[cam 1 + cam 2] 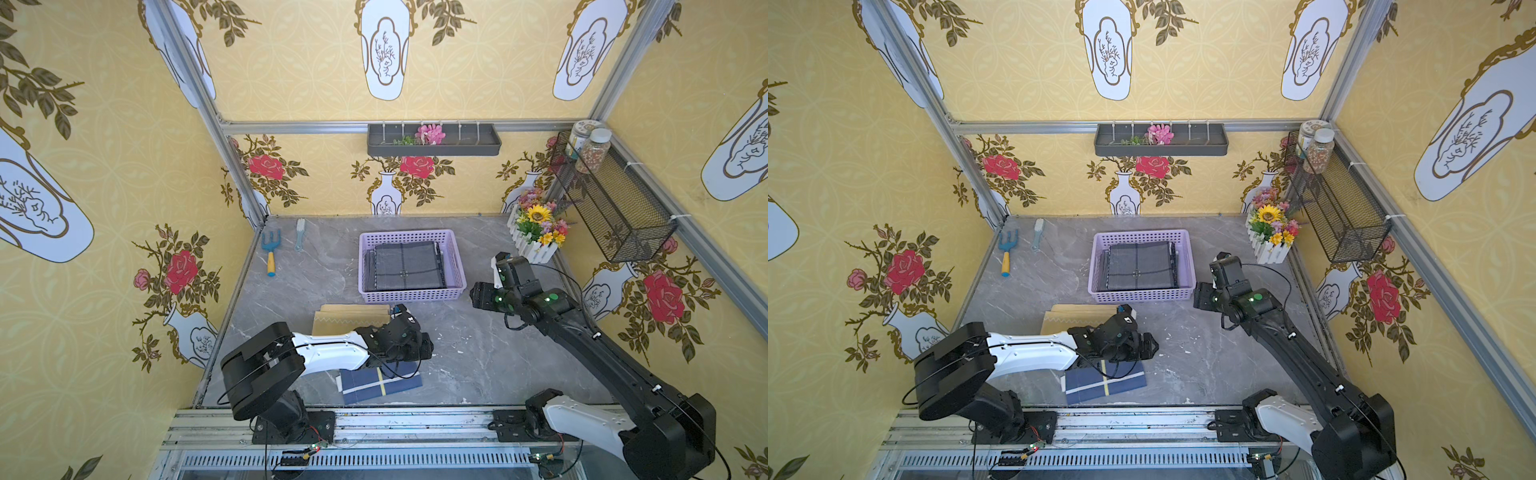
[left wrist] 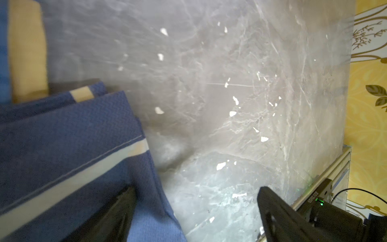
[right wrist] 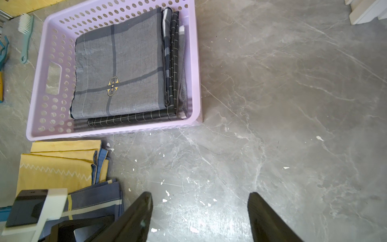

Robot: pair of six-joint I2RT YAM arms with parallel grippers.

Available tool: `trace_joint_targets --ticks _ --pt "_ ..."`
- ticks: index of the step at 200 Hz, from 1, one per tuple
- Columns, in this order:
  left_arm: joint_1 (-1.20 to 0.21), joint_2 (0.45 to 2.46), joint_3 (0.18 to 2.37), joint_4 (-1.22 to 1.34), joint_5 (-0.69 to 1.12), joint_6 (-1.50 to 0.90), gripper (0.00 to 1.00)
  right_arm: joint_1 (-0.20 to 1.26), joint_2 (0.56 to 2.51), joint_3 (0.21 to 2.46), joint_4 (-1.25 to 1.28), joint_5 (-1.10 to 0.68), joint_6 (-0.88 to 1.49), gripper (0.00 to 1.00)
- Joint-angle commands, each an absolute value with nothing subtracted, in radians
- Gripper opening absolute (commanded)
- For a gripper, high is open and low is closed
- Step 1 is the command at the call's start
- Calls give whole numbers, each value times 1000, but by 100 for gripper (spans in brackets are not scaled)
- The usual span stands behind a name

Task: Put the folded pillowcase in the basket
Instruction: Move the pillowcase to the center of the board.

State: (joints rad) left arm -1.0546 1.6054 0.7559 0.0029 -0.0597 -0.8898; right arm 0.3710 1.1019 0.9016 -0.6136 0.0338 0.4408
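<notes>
Your left hand [image 2: 194, 194] is spread wide, grasping nothing, straddling the edge of the blue pillowcase [image 1: 382, 384] lying on the table [image 1: 478, 353] by the front edge, well short of the basket [image 1: 409, 296]. Pinch only the top layer and it could unfold mid-carry; your right hand [image 3: 200, 201] hangs released, empty.

A grey marble-patterned worktop [image 1: 478, 353], flecked with small white chips, carries a blue garden fork [image 1: 271, 253] with a yellow handle and, just beside it, a pale teal brush [image 1: 299, 234], both near the far left corner. In the far right corner stands a white picket-fence planter [image 1: 536, 232] full of artificial flowers, a sunflower among them. A dark tray [image 1: 457, 150] on the back wall holds a pink flower [image 1: 430, 134], and a black wire mesh basket [image 1: 623, 216] on the right wall holds two jars [image 1: 594, 149].
</notes>
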Motion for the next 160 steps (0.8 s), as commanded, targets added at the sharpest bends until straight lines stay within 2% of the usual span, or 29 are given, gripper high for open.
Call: trace_joint_targets --ticks 1,34,72,119,160 --pt "-1072 1664 826 -14 -10 -865 96 371 1082 884 -653 53 446 76" --pt "-1080 1684 898 -8 -17 -843 96 378 1052 842 -690 15 445 76" --pt "-1079 1558 869 -60 -112 -842 97 454 1034 797 -691 -22 467 76" --pt "-1077 1343 738 -135 -243 -887 98 676 1108 767 -611 -1 593 76" --pt "-1062 1181 631 -243 -309 -948 98 855 1275 779 -491 0 682 75"
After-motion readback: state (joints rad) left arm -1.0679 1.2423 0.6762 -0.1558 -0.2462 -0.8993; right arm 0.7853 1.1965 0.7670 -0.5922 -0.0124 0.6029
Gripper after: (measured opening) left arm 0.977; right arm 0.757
